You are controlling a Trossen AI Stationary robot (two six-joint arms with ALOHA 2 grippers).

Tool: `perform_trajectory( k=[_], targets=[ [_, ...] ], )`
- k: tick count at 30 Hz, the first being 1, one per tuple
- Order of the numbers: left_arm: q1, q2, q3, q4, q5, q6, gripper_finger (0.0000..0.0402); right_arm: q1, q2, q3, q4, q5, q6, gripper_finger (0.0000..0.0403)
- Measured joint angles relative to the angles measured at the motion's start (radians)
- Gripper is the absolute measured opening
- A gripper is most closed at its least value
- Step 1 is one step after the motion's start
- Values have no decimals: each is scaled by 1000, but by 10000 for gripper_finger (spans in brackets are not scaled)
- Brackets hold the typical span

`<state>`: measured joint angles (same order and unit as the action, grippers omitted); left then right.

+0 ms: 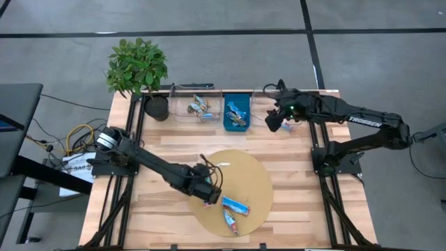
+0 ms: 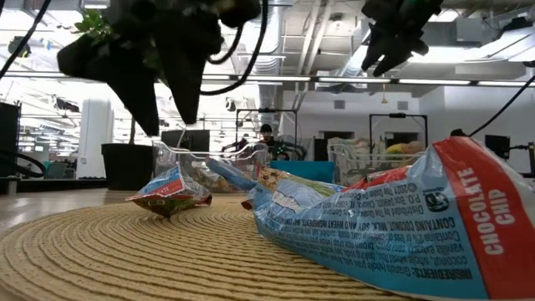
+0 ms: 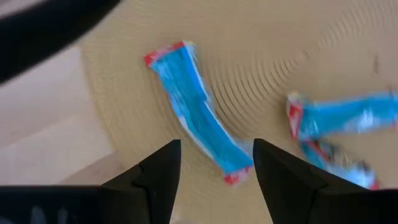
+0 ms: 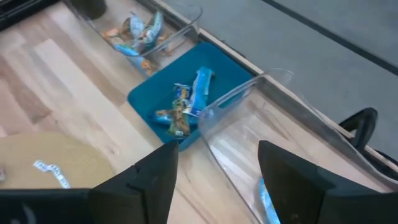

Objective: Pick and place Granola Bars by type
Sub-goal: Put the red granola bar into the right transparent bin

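A chocolate-chip bar (image 2: 401, 226) lies nearest, on the mat (image 1: 258, 183). My left gripper (image 3: 214, 168) hangs spread over another bar (image 3: 198, 109) at the mat's edge. It may slide off. My right gripper (image 4: 214, 171), spread, waits above the bins.

The granola bars (image 1: 235, 206) on the round mat (image 1: 247, 174) wore bright blue wrappers with red ends. The mat was tan with concentric ribbing. One bin (image 1: 236, 111) was teal; the table (image 1: 293, 181) showed pale wood planks.
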<state>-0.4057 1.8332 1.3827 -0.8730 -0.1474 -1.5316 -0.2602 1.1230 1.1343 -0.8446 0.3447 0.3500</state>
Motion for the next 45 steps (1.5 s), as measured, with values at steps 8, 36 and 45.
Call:
perform_trajectory(
  k=[8, 36, 45],
  targets=[
    [15, 1, -62, 92, -19, -92, 192, 33, 11, 0, 8, -3, 0, 212],
    [48, 111, -133, 297, 88, -64, 157, 40, 11, 0, 31, -4, -2, 193],
    [48, 95, -134, 295, 55, -51, 23, 44, 11, 0, 39, -106, 40, 182]
  ],
)
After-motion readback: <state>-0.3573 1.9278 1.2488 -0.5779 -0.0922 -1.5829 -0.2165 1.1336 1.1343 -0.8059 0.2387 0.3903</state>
